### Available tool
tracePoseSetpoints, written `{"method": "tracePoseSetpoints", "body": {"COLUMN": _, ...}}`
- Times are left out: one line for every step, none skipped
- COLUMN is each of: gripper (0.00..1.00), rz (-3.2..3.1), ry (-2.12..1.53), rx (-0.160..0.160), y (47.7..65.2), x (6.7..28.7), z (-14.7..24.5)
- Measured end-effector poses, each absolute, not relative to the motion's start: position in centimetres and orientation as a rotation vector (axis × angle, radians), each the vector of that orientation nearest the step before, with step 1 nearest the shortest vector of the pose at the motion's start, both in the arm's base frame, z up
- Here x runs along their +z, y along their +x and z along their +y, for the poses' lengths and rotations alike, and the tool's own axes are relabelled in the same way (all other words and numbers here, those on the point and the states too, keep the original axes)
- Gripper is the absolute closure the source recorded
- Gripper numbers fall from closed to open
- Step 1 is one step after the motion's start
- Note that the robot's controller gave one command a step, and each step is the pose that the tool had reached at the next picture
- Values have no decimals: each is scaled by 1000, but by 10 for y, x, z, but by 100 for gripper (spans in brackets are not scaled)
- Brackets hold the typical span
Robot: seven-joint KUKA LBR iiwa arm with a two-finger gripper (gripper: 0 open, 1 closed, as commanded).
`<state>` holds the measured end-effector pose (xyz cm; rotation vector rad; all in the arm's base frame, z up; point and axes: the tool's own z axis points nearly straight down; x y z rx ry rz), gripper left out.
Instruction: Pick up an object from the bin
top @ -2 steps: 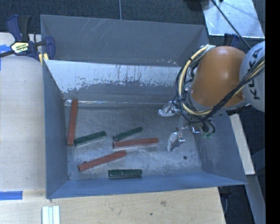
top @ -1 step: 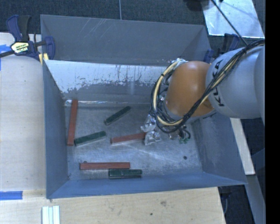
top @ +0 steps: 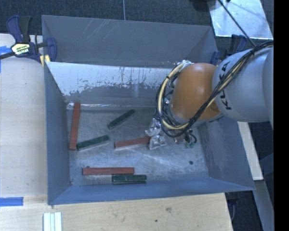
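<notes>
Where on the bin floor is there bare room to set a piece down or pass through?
Bare bin floor lies front right, between the gripper, the right wall and the dark green bar at the front. A narrower strip runs between the front reddish bar and the middle reddish bar. The left half is crowded with bars.

One camera is looking down from above and slightly to one side, taking in the whole grey metal bin (top: 135, 37) at middling range, with the arm (top: 245, 85) entering from the right

Grey arm (top: 245, 88), orange cover (top: 192, 93), looped cables (top: 164, 110).
</notes>
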<state>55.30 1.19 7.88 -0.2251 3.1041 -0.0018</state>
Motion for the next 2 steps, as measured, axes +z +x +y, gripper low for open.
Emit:
{"method": "tracePoseSetpoints", "body": {"gripper": 100, "rz": 3131, "ry": -196, "rx": -1, "y": 553, "x": 221, "z": 25}}
{"method": "tracePoseSetpoints", "body": {"gripper": 100, "rz": 3132, "ry": -196, "rx": -1, "y": 553, "x": 220, "z": 25}}
